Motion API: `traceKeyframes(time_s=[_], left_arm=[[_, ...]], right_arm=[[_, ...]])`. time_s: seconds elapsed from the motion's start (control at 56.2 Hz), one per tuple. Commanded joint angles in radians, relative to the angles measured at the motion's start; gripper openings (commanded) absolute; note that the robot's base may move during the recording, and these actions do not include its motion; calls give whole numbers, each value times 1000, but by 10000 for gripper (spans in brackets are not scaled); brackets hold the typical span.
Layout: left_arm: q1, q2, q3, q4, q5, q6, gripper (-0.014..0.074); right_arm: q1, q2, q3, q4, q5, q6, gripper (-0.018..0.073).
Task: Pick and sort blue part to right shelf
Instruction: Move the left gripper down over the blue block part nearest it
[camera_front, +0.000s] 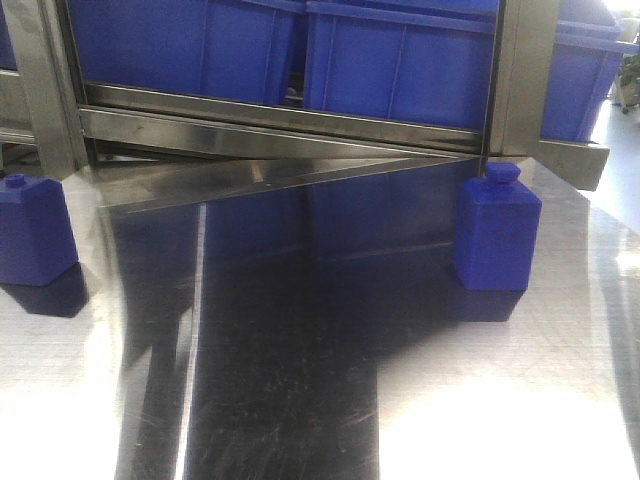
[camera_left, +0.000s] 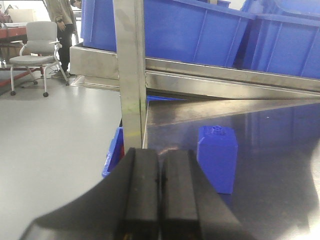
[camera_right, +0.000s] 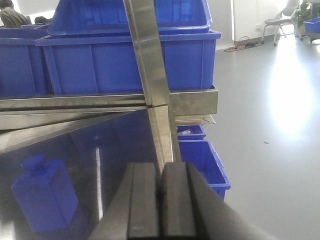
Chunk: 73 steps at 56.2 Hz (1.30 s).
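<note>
Found two blue parts upright on the steel table (camera_front: 300, 400), knob caps up: left blue part (camera_front: 35, 232) at the table's left edge, right blue part (camera_front: 497, 235) near the right edge, just in front of the right upright (camera_front: 522, 70) of the rack. Judged both set out as stock awaiting sorting, standing free and well apart, open to approach from the front. Found left gripper (camera_left: 158, 195) closed, pads (camera_left: 142, 190) pressed face to face, empty, aimed just left of the left blue part and roughly in line with the left upright (camera_left: 131, 75). Found right gripper (camera_right: 160, 200) likewise closed flat and empty, pointed at the right upright, with the right blue part low and to its left. Judged neither pincer ready to grasp; must open first. Noted right shelf (camera_front: 280, 125) directly behind the table, with large blue bins (camera_front: 400, 65) on a tier above table level and a sloping steel rail beneath. Flagged uprights and rail as likely obstructions to any lift towards the bins. Noted floor bins (camera_right: 202, 160) past the table's right end, plus an office chair (camera_left: 37, 47) and a person (camera_left: 62, 20) well off to the left.
</note>
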<state>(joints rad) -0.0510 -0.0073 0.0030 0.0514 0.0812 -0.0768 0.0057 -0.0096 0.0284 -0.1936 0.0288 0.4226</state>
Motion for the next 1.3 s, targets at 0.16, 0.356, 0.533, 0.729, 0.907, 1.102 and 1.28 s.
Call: traceKeyframes(time_s=[0.16,0.356,0.533,0.729,0.907,1.102,1.28], left_arm=[[4,-19,33,0,-94,-13,125],[2,-19,33,-1,-130,-13,125],[2,-19,33,-15,-186,-17,125],[2,-15,-31,-29,-294,-17,125],[2,78,-289,27,-52,-17,125],[2,313,-590,10,276,-17,127],[2,538,-759,8,466,-13,153]], right_arm=[[-6,-12,-7,-2,-85,-6,58],[-6,-12,-7,-2,-85,-6,58],[-6,-12,-7,-2,-85,-6,58],[-6,-12,-7,-2,-85,-6,58],[-6,-12,-7,-2,-88,-6,58],[-6,-12,-7,-2,-86,-7,58],[-6,-12,-7,-3,-86,-7,58]])
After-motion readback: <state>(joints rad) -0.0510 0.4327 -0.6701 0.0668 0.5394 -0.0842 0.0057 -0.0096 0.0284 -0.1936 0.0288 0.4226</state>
